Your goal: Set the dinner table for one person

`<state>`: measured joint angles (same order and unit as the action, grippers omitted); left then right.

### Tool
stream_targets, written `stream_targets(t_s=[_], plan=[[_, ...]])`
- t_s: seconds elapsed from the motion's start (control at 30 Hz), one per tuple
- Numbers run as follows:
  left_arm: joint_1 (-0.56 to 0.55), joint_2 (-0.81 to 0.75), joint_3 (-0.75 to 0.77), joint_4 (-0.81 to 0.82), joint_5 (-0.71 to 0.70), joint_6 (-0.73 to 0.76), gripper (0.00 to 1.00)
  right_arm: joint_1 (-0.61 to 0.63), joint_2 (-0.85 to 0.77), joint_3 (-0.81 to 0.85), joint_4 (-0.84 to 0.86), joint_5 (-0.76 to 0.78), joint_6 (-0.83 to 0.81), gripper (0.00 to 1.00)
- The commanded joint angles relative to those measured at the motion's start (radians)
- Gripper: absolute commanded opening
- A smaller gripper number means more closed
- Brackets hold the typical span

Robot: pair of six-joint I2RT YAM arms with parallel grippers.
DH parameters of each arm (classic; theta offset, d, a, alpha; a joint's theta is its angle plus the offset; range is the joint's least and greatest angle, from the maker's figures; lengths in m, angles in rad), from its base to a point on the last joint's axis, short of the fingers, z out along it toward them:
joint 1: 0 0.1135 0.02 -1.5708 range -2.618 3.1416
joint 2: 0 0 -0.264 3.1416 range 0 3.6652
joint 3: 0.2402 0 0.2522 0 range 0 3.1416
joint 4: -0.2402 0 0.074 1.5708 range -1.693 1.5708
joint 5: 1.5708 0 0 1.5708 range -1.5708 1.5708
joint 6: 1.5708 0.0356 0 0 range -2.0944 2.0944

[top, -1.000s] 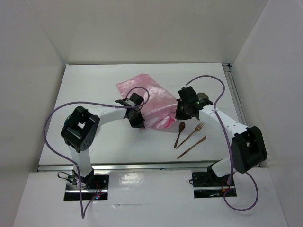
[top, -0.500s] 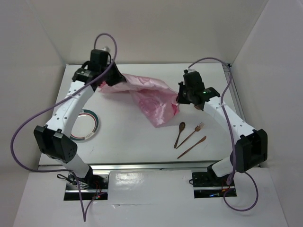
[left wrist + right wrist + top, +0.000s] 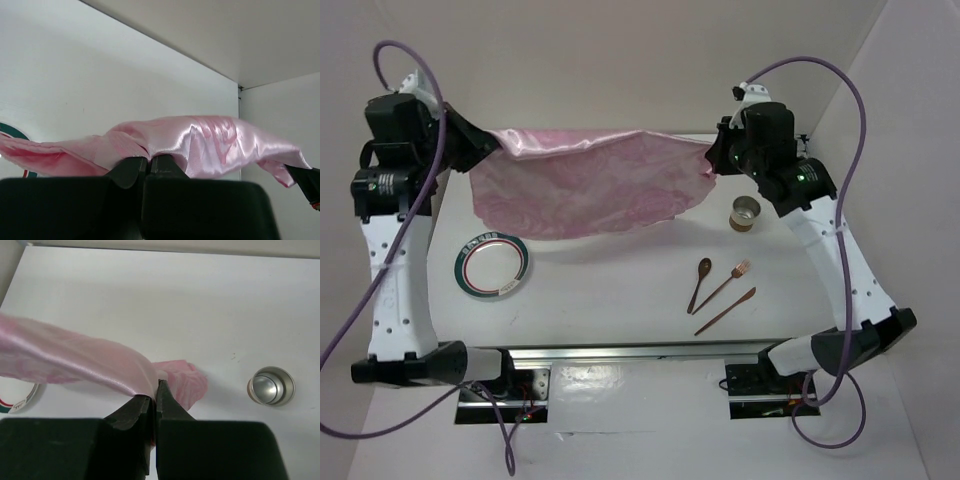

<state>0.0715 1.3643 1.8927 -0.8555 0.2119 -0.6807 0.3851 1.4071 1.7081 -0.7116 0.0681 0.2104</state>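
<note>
The pink cloth (image 3: 590, 190) is being held stretched in the air, one end being pinched tight by the left claw (image 3: 488, 148), the other being clamped by the right claw (image 3: 712, 160). The desk (image 3: 610, 300) is being seen below both claws, beneath the cloth.

Plate (image 3: 492, 267) left, cup (image 3: 746, 212) right, perhaps farther
</note>
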Motion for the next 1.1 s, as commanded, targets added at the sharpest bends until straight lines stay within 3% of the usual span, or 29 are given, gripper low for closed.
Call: stream_targets(t_s=[0.0,0.2,0.37,0.5,0.53,0.63,0.67,0.7,0.77,0.8,0.83,0.9,0.93,1.03,1.07], plan=[[0.039,-0.086,0.028,-0.055,0.093,0.047,0.00,-0.008,-0.091,0.056,-0.092,-0.011,-0.028,0.00],[0.083,-0.154,-0.056,-0.079,0.089,0.073,0.00,-0.008,-0.126,0.094,-0.095,0.024,-0.028,0.00],[0.083,-0.048,-0.113,0.027,0.136,0.050,0.00,-0.008,0.014,0.110,0.003,0.036,-0.074,0.00],[0.061,0.187,-0.060,0.090,0.112,0.032,0.00,-0.050,0.237,0.120,0.116,0.021,-0.100,0.00],[0.060,0.235,-0.047,0.101,0.097,0.023,0.00,-0.051,0.237,0.137,0.141,0.003,-0.100,0.00],[0.050,0.402,0.050,0.150,0.086,0.023,0.00,-0.103,0.444,0.238,0.242,-0.089,-0.100,0.00],[0.050,0.539,0.154,0.160,0.086,0.023,0.24,-0.117,0.584,0.375,0.230,-0.112,-0.100,0.17],[0.050,0.615,0.231,0.147,0.086,0.032,0.41,-0.132,0.663,0.465,0.201,-0.126,-0.100,0.40],[0.050,0.769,0.421,-0.002,0.096,0.041,0.66,-0.141,0.819,0.665,0.111,-0.117,-0.089,0.85],[0.050,0.879,0.574,-0.051,0.106,0.041,0.77,-0.141,0.942,0.846,0.006,-0.117,-0.089,1.00],[0.050,0.904,0.604,-0.080,0.106,0.053,0.84,-0.141,0.978,0.892,-0.024,-0.117,-0.080,1.00],[0.050,0.879,0.545,-0.030,0.087,0.063,0.88,-0.141,0.939,0.846,-0.025,-0.117,-0.080,1.00],[0.050,0.790,0.396,0.017,0.077,0.063,1.00,-0.141,0.891,0.659,0.060,-0.117,-0.080,1.00],[0.040,0.667,0.202,0.133,0.040,0.085,1.00,-0.141,0.693,0.308,0.231,-0.155,-0.049,0.97],[0.030,0.618,0.122,0.133,0.017,0.098,0.99,-0.141,0.663,0.254,0.245,-0.189,-0.020,0.90]])
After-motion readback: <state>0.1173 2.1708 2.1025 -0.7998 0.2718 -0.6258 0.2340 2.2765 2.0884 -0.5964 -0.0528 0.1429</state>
